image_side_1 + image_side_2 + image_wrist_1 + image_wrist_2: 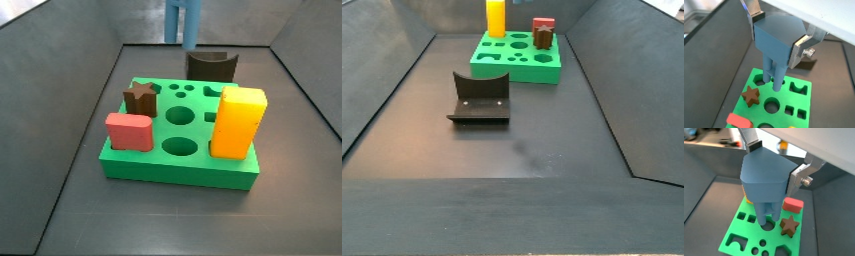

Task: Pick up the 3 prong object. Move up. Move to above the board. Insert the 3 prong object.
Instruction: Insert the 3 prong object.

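Observation:
My gripper [776, 35] is shut on the blocky head of the light-blue 3 prong object [772, 65], which also shows in a wrist view [764, 183]. Its narrow prongs hang straight down, with their tips over the green board [756, 80] near its holes. In a side view the prongs [183, 22] hang well above the board's [174, 170] far edge, and the gripper is cut off by the frame. In a side view the board [523, 72] stands far back, and the gripper is out of view, with only the piece's prong tips showing at the top edge.
On the board stand a brown star block [140, 98], a red block [130, 131] and a tall orange-yellow block [238, 122]. The dark fixture [480, 100] stands on the floor beside the board. Dark sloped walls enclose the floor.

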